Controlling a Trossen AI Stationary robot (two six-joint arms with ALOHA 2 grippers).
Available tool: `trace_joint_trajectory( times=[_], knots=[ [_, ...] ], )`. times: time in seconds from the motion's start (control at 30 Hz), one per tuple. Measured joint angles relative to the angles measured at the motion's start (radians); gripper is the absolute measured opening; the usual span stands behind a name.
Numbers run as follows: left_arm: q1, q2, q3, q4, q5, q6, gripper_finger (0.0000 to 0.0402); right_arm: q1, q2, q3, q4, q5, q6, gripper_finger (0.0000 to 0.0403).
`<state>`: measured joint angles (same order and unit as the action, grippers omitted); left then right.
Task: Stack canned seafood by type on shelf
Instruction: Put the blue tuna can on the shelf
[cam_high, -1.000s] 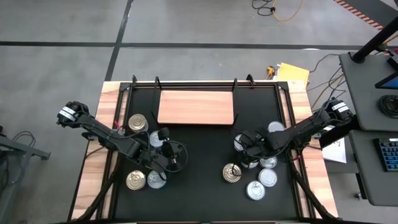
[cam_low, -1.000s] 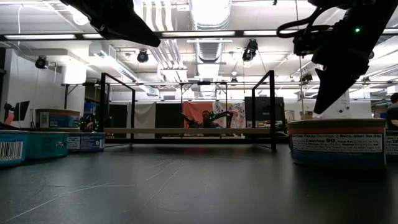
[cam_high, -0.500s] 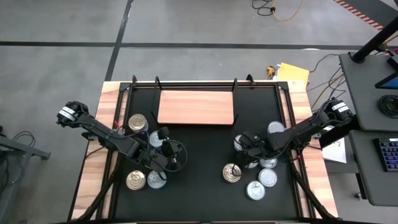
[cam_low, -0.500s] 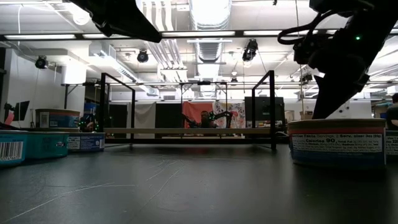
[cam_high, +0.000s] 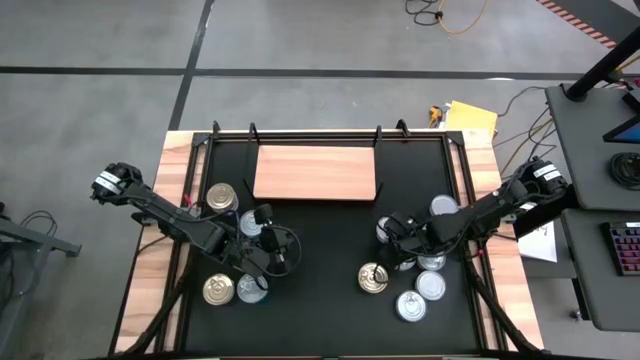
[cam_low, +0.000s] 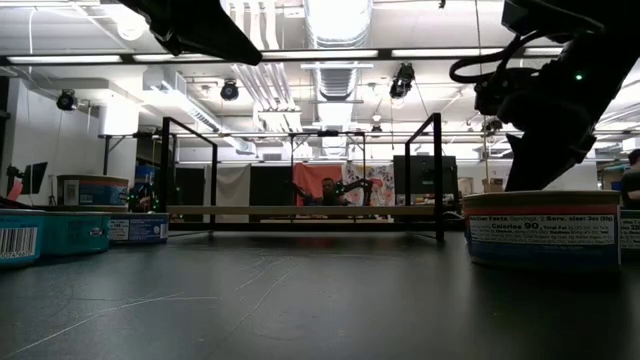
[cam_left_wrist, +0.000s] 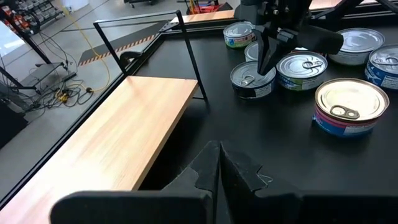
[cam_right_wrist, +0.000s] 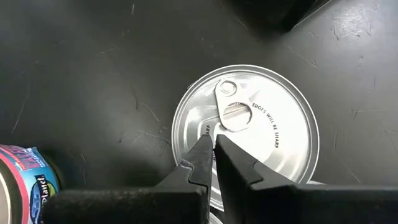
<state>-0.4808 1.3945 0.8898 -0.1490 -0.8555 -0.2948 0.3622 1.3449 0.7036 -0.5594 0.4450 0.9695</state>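
Cans lie on the black table (cam_high: 320, 290) in two groups, and none is on the shelf (cam_high: 315, 173), which sits bare at the far middle of the table. My right gripper (cam_right_wrist: 214, 149) is closed with nothing between the fingers, and its tips hang just above a silver can (cam_right_wrist: 245, 134), beside the pull tab; I cannot tell if they touch the lid. In the high view this gripper (cam_high: 392, 240) is over the right group, with a gold can (cam_high: 373, 278) just in front of it and more silver cans (cam_high: 425, 290) near that one. My left gripper (cam_left_wrist: 219, 155) is also closed and empty, and it is above the table in front of the shelf (cam_left_wrist: 118, 134). In the high view it (cam_high: 283, 258) is beside the left group, where one gold can (cam_high: 221, 196) lies near the left end of the shelf and another gold can (cam_high: 218, 290) lies at the front.
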Motion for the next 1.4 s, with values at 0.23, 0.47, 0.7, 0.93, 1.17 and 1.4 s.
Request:
trace_joint_trajectory(
  times=[0.23, 0.47, 0.7, 0.93, 1.17, 1.4],
  knots=[
    [0.0, 0.0, 0.0, 0.0, 0.0, -0.002, 0.0, 0.0, 0.0, 0.0, 0.023, 0.0, -0.004, 0.0012],
    [0.0, 0.0, 0.0, 0.0, 0.0, -0.006, 0.0, 0.0, 0.0, 0.0, 0.023, 0.005, -0.012, 0.0012],
    [0.0, 0.0, 0.0, 0.0, 0.0, -0.006, 0.0, 0.0, 0.0, -0.002, 0.026, 0.068, -0.019, 0.0012],
    [0.0, 0.001, 0.0, 0.0, 0.0, -0.003, 0.0, 0.0, 0.0, -0.039, 0.107, 0.108, -0.048, 0.0012],
    [0.0, 0.001, 0.0, 0.0, 0.0, -0.002, 0.0, 0.0, 0.0, -0.08, 0.173, 0.106, -0.042, 0.0012],
    [0.0, 0.001, 0.0, 0.0, 0.001, -0.002, 0.0, 0.0, 0.0, -0.08, 0.18, 0.093, -0.021, 0.0012]
  ],
)
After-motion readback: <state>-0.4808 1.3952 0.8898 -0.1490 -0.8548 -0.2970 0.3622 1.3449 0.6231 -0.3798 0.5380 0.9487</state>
